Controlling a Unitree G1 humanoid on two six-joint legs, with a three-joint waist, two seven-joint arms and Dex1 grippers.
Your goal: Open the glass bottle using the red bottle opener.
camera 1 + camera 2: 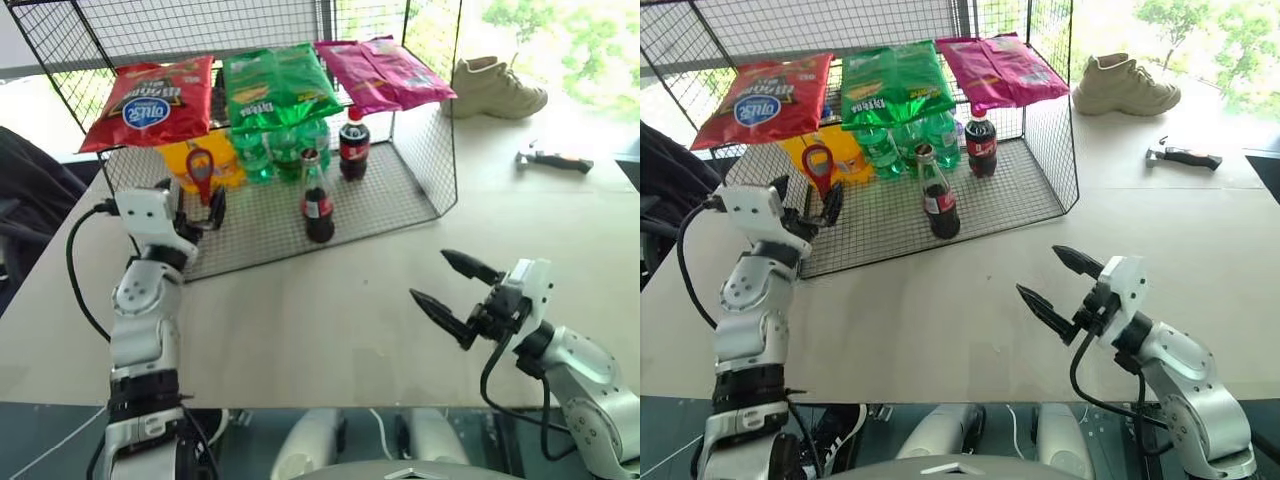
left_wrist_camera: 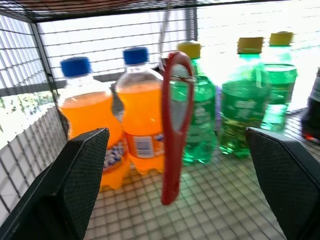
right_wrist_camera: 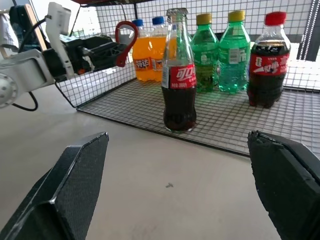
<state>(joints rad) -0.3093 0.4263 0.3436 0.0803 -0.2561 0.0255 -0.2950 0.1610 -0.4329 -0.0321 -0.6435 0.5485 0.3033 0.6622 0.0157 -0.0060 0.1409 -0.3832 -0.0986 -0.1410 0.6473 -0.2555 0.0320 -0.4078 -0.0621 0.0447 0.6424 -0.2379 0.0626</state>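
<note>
The glass bottle [image 1: 318, 205] stands upright near the front edge of the wire rack's floor [image 1: 260, 225], dark drink inside, red label, metal cap on. The red bottle opener [image 2: 176, 125] hangs upright from a small hook inside the rack, ring end up, at the left. My left gripper [image 1: 193, 206] is open at the rack's left front, with the opener hanging between its fingers [image 2: 75, 180], clear of both. My right gripper [image 1: 430, 275] is open above the bare table, well in front of and to the right of the bottle [image 3: 179, 85], pointing towards it.
A plastic cola bottle [image 1: 353, 143], green bottles [image 1: 270, 150] and orange bottles [image 2: 95, 120] stand at the back of the rack. Chip bags [image 1: 275, 85] lie on its top shelf. A shoe [image 1: 495, 85] and a black-handled tool [image 1: 553, 158] lie far right.
</note>
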